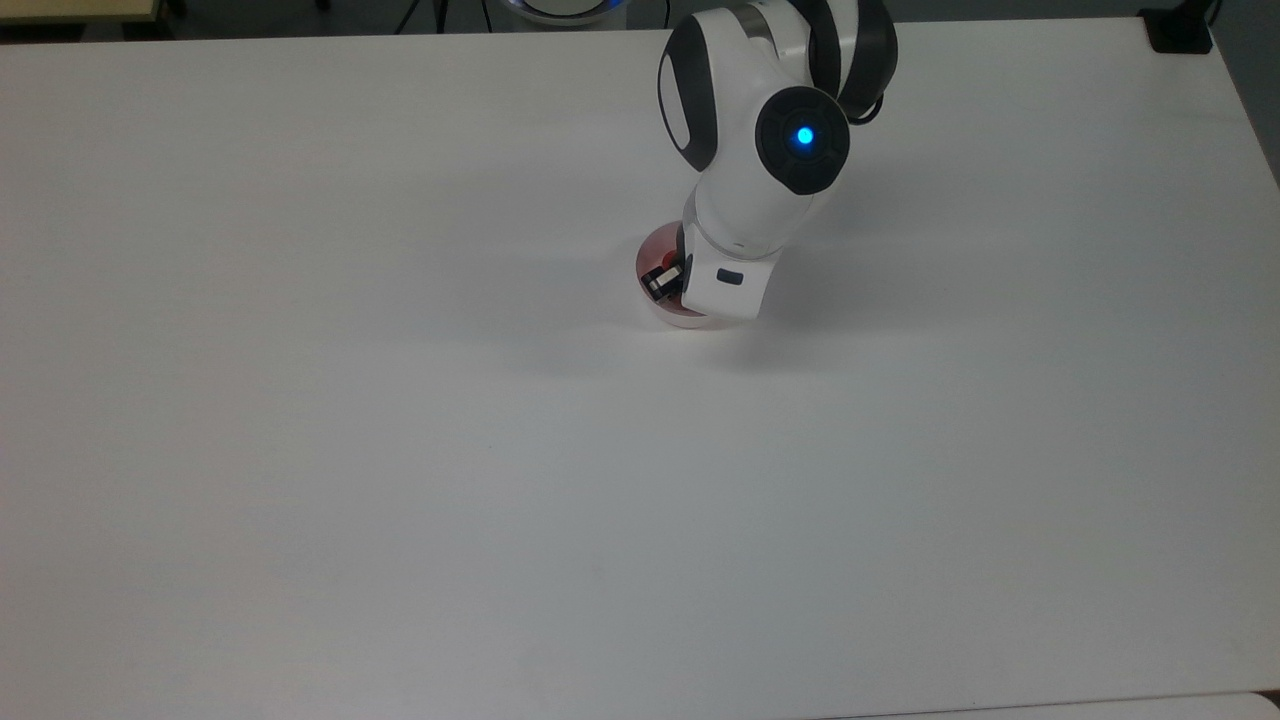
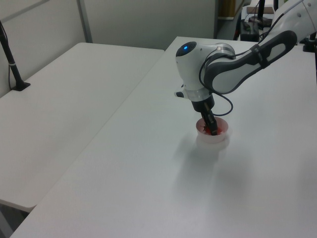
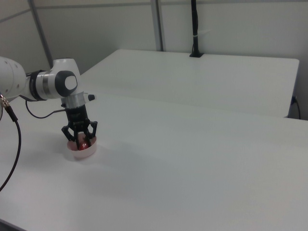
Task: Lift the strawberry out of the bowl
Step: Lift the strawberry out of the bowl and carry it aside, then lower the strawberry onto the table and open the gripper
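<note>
The strawberry [image 3: 82, 143] sits inside the bowl [image 3: 81, 153], showing as a small red shape between the two dark fingers of the gripper [image 3: 81, 140]. In the right view the fingers stand on either side of the fruit, reaching down into the bowl; whether the pads touch the fruit cannot be told. In the top view a patch of red strawberry [image 1: 665, 266] shows just beside the black fingertip, with the pink bowl [image 1: 652, 246] partly hidden under the white wrist of the arm [image 1: 745, 190]. In the left view the gripper [image 2: 212, 129] angles down into the bowl [image 2: 213, 140], and a bit of red strawberry [image 2: 206, 129] shows at its tip. The bowl rests on a broad white table [image 1: 400, 450], near the top view's upper middle. A second white table [image 2: 59, 99] stands beside it at the left view's left.
</note>
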{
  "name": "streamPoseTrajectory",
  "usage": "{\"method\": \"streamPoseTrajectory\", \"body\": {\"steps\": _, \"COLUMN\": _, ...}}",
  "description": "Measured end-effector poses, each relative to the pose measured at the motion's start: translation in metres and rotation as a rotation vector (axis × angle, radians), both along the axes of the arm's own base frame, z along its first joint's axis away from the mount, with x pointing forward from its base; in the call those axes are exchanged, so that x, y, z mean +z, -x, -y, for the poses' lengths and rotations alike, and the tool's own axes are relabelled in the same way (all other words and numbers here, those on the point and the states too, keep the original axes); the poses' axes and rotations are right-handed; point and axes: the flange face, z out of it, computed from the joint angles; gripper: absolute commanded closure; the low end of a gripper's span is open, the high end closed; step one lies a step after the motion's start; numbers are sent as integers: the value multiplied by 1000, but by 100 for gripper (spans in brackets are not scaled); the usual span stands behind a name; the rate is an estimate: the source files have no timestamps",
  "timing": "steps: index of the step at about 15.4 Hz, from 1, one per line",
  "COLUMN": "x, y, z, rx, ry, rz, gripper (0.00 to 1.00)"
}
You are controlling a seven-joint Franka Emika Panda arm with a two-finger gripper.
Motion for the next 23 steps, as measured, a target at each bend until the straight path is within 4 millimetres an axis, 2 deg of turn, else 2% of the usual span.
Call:
{"method": "streamPoseTrajectory", "body": {"steps": 2, "x": 13, "y": -2, "z": -1, "rx": 0, "ry": -7, "rz": 19, "gripper": 71}}
{"method": "streamPoseTrajectory", "body": {"steps": 4, "x": 38, "y": -3, "z": -1, "rx": -5, "ry": -17, "rz": 37, "gripper": 71}}
{"method": "streamPoseTrajectory", "body": {"steps": 6, "x": 95, "y": -1, "z": 1, "rx": -29, "ry": -51, "rz": 59, "gripper": 71}}
{"method": "streamPoseTrajectory", "body": {"steps": 7, "x": 112, "y": -1, "z": 6, "rx": -42, "ry": -58, "rz": 71, "gripper": 71}}
{"method": "streamPoseTrajectory", "body": {"steps": 9, "x": 137, "y": -4, "z": 34, "rx": -87, "ry": -60, "rz": 102, "gripper": 71}}
{"method": "streamPoseTrajectory", "body": {"steps": 11, "x": 145, "y": -14, "z": 86, "rx": -166, "ry": -40, "rz": 121, "gripper": 70}}
{"method": "streamPoseTrajectory", "body": {"steps": 12, "x": 145, "y": -21, "z": 139, "rx": -223, "ry": -20, "rz": 122, "gripper": 70}}
{"method": "streamPoseTrajectory", "body": {"steps": 14, "x": 142, "y": -24, "z": 207, "rx": -260, "ry": 2, "rz": 123, "gripper": 69}}
{"method": "streamPoseTrajectory", "body": {"steps": 16, "x": 126, "y": -24, "z": 269, "rx": -294, "ry": 29, "rz": 128, "gripper": 69}}
{"method": "streamPoseTrajectory", "body": {"steps": 17, "x": 111, "y": -23, "z": 291, "rx": -306, "ry": 40, "rz": 128, "gripper": 69}}
{"method": "streamPoseTrajectory", "body": {"steps": 18, "x": 80, "y": -23, "z": 313, "rx": -320, "ry": 55, "rz": 125, "gripper": 68}}
{"method": "streamPoseTrajectory", "body": {"steps": 20, "x": 40, "y": -26, "z": 322, "rx": -321, "ry": 73, "rz": 114, "gripper": 67}}
{"method": "streamPoseTrajectory", "body": {"steps": 21, "x": 24, "y": -28, "z": 322, "rx": -317, "ry": 82, "rz": 105, "gripper": 63}}
{"method": "streamPoseTrajectory", "body": {"steps": 22, "x": 12, "y": -29, "z": 322, "rx": -314, "ry": 88, "rz": 97, "gripper": 50}}
{"method": "streamPoseTrajectory", "body": {"steps": 23, "x": 6, "y": -30, "z": 322, "rx": -311, "ry": 92, "rz": 91, "gripper": 4}}
